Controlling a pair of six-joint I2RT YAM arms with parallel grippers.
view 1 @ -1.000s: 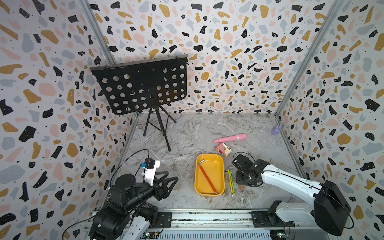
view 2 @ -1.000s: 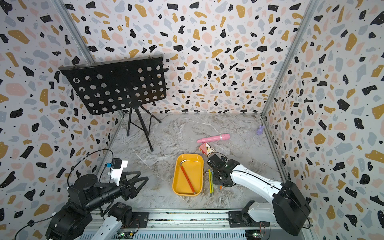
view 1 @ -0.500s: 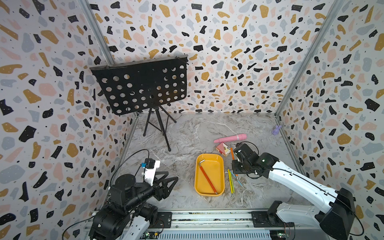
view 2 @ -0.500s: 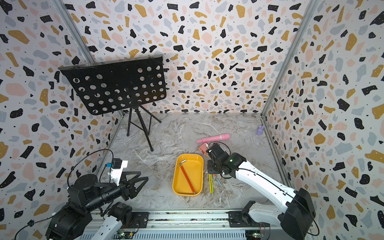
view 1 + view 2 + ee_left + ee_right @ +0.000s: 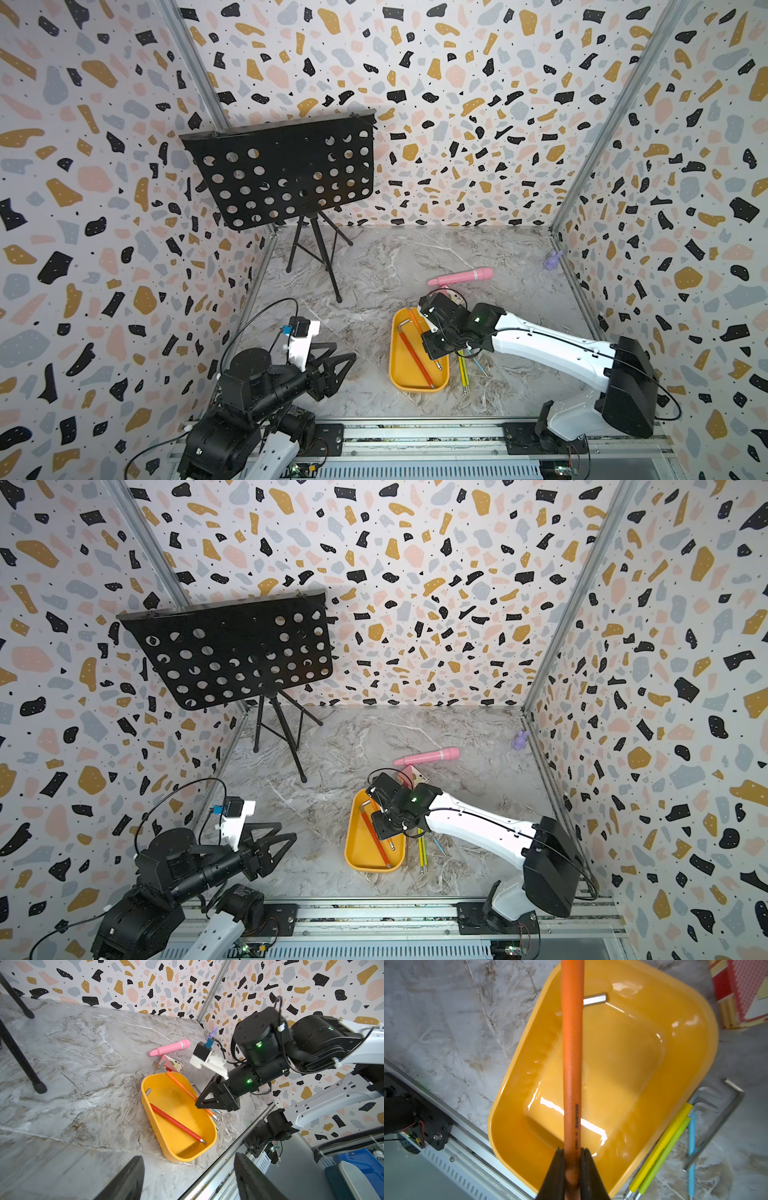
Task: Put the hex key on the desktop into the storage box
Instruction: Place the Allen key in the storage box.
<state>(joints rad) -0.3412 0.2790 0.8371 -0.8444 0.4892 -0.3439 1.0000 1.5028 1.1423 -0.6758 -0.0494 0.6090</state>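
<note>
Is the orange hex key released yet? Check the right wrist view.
No: the right gripper is clamped on the orange hex key above the storage box.

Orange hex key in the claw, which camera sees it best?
The left wrist view: the orange hex key shows nearly end to end, held by the right claw above the storage box. The right wrist view shows only its straight sleeve up close. In both top views the arm hides most of it.

Robotics lab test cell, terrazzo-print walls [image 5: 457, 104], aluminium frame post [image 5: 195, 66], arm mounting rail [image 5: 415, 432], marble-print desktop [image 5: 395, 257]
</note>
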